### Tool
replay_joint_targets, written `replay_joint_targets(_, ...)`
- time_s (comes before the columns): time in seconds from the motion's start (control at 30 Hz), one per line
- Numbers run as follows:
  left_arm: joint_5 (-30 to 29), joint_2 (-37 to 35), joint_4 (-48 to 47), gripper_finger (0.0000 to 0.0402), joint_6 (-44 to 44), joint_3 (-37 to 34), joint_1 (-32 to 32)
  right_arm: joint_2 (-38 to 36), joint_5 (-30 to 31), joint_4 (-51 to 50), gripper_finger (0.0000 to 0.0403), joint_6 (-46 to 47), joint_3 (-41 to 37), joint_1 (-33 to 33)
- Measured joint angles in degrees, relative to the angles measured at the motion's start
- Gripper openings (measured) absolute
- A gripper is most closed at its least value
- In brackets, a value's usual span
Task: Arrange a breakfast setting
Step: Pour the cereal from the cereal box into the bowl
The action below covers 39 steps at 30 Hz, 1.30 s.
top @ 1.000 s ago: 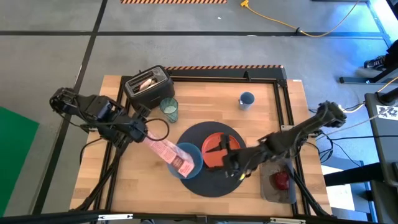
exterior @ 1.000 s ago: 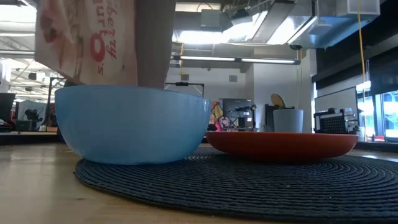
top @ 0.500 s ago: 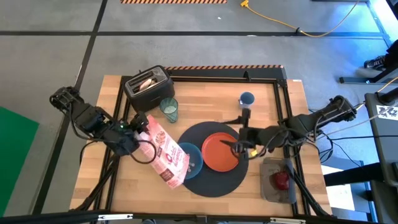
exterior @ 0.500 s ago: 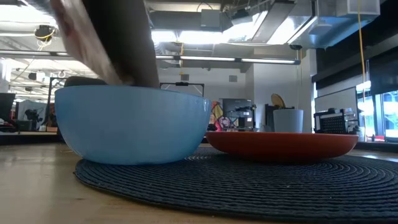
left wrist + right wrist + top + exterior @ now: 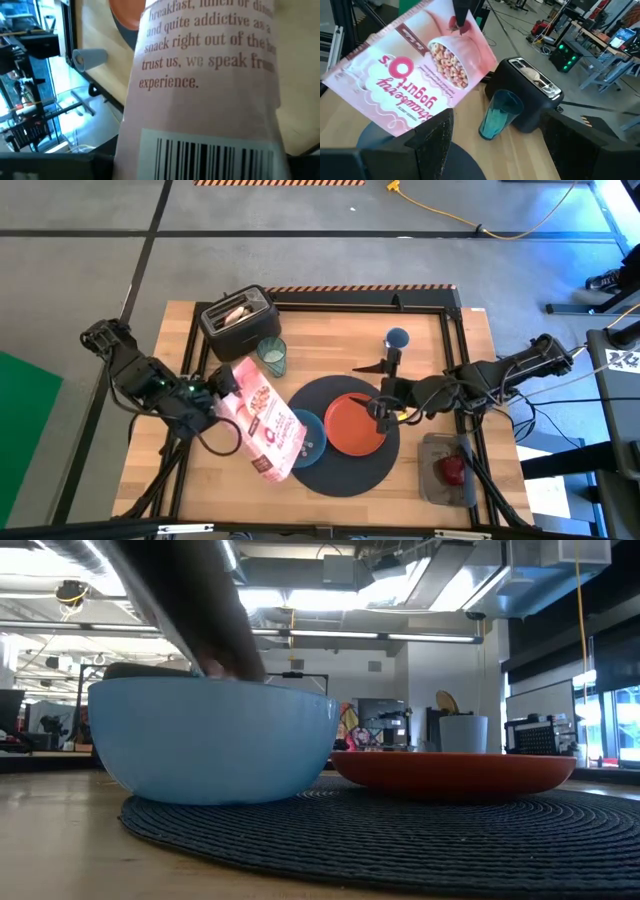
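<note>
Currently the left hand (image 5: pixel 222 395) grips a pink cereal bag (image 5: pixel 265 427), tilted over the blue bowl (image 5: pixel 312 438) on the mat (image 5: pixel 345 478). Right hand (image 5: pixel 381 412) hovers open, empty, above the orange plate (image 5: pixel 350 428) beside the bowl.

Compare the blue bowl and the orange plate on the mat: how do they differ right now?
The blue bowl is deep with tall curved walls; the orange plate is shallow and flat. The pink cereal bag, held by the left gripper, hangs tilted over the bowl; nothing covers the plate. The bowl sits left of the plate. Both rest on the dark-grey mat, side by side.
</note>
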Motion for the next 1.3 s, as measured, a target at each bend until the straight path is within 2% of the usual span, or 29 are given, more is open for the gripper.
replay_joint_targets(0.23,-0.4,2.7,-0.1,0.017,0.4,0.0,-0.9,0.0,0.1,-0.5,0.0285,0.2,0.0,0.1)
replay_joint_targets(0.7,-3.4,2.9,0.0,0.017,1.3,0.0,-1.2,0.0,0.0,-1.0,0.0285,0.2,0.0,0.1)
replay_joint_targets(1.03,3.0,2.9,0.0,0.017,-9.5,0.0,-0.3,0.0,-0.1,-0.9,0.0285,1.8,0.0,0.1)
replay_joint_targets(1.3,3.5,0.6,0.0,0.017,-13.5,0.0,-0.1,1.7,-0.5,-0.4,0.0285,3.5,0.0,0.1)
